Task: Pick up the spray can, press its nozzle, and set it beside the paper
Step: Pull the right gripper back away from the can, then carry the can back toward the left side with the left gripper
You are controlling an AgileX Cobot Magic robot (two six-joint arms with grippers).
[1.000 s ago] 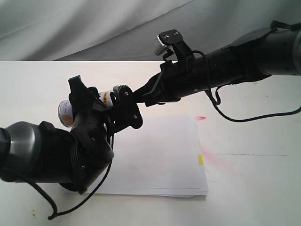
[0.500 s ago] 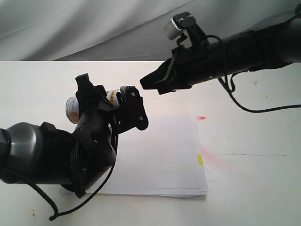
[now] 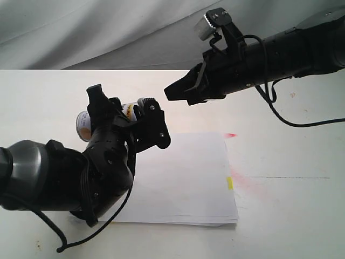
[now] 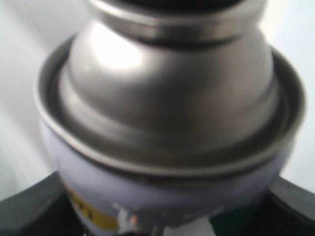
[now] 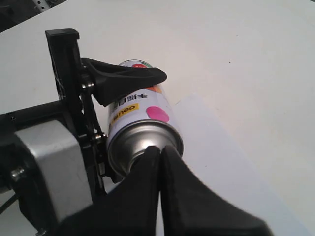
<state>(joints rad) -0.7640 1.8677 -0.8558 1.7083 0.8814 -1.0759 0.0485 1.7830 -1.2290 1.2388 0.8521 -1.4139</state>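
Note:
The spray can lies nearly level in the air above the left edge of the paper, and my left gripper is shut on its body. In the left wrist view its silver shoulder fills the frame, with the black nozzle just at the edge and a dark finger beside the can. My right gripper is shut on nothing and hangs a short way up and right of the can's top. Seen from the right wrist, its closed tips cover the nozzle of the can.
Red spray marks stain the white table right of the paper, and a yellow tab sits on the paper's right edge. A black cable droops from the right arm. Grey cloth hangs behind the table.
My right gripper has pulled back from the can's nozzle, up and to the right. The left gripper has kept the can at the same height and still holds it.

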